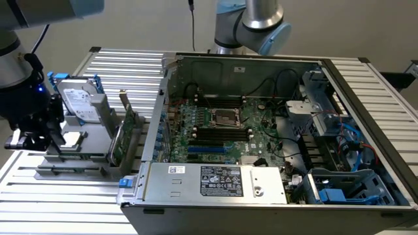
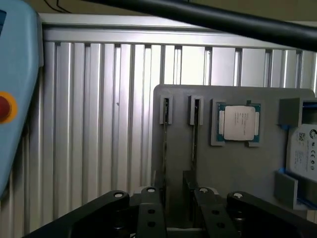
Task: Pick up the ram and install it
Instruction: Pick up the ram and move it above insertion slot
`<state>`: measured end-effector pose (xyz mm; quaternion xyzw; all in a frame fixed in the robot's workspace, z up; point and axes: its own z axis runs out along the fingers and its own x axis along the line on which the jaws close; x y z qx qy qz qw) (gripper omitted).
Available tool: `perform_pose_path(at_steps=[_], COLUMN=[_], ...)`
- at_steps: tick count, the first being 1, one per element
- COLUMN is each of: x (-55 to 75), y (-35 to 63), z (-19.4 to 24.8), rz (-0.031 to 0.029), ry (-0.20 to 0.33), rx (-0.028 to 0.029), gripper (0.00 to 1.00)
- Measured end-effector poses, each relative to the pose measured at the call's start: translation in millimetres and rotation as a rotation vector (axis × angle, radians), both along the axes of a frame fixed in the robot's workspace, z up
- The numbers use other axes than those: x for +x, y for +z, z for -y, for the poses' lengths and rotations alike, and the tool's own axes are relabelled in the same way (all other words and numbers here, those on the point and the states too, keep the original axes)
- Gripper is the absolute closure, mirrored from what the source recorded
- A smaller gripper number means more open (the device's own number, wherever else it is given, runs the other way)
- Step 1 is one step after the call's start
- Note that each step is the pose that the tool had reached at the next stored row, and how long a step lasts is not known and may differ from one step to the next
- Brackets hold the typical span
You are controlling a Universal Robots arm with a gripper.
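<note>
Jaws of your gripper [image 2: 174, 201]: open, above grey holder [image 2: 233, 168]. Your surface: ribbed aluminium table [image 2: 99, 124], open computer case [image 1: 261, 122] alongside holder. Room: pale wall [image 1: 144, 24] behind.

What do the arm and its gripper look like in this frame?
The arm is a silver-grey tube with light blue joint caps. A thin black cable hangs beside it, and a small blue light glows near the wrist. The gripper is black and blocky. Its two flat black fingers are fastened with round silver screws.
</note>
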<state>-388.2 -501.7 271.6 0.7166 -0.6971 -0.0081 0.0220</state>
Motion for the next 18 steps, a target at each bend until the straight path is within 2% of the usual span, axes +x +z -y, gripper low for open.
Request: perform_pose_path(at_steps=[4,6,10,12,18], x=[0.1,0.1,0.1,0.6,5.9], y=[-7.2,-10.7,-18.2,-21.8,-32.6], z=[0.7,2.4,11.2,13.7,14.4], rz=[0.0,-0.0003,0.0,0.0001,-0.0001], ry=[0.009,0.011,0.014,0.016,0.017], rx=[0.0002,-0.0001,0.0001,0.0002,0.0001], gripper=[0.69,0.69,0.69,0.69,0.69])
